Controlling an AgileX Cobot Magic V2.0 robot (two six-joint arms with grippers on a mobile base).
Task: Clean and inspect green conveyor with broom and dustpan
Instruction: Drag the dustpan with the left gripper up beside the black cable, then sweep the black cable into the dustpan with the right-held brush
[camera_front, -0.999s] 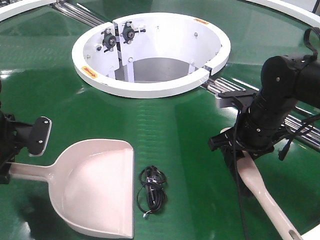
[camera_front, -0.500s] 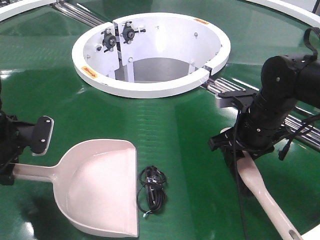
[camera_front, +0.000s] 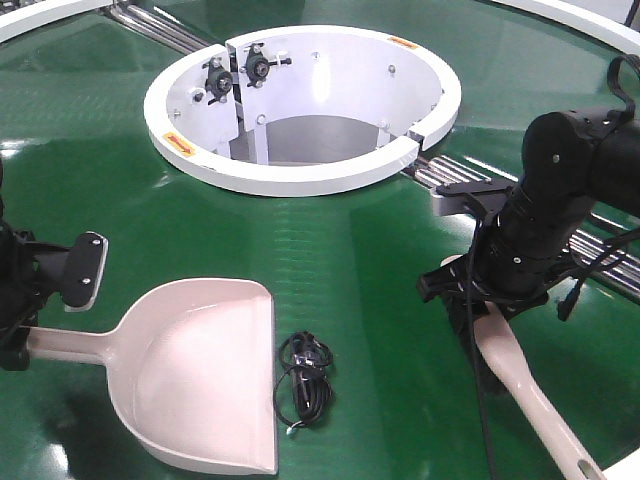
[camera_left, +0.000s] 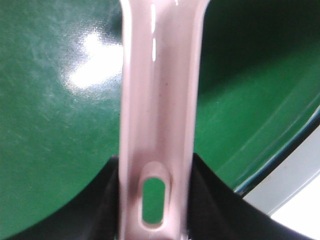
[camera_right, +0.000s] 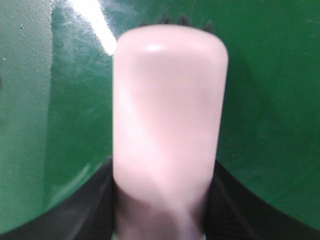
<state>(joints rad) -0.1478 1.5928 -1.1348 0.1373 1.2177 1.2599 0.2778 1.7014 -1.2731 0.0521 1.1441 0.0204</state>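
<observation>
pink dustpan (camera_front: 200, 380) handle clamped by left gripper (camera_front: 35, 320), right gripper (camera_front: 480, 300) clamping broom (camera_front: 530, 390), cable (camera_front: 303, 378) beside dustpan

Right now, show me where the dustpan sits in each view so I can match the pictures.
Exterior front-facing: the dustpan lower left, pan mouth facing right, handle pointing left.
Left wrist: only its handle, running up the centre, hang hole near the bottom.
Right wrist: not in it; the broom fills that view.
Shared landmark: the green conveyor behind everything.

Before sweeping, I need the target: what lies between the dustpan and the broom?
A tangled black cord lies on the green conveyor, close beside the dustpan; the front view shows it.
</observation>
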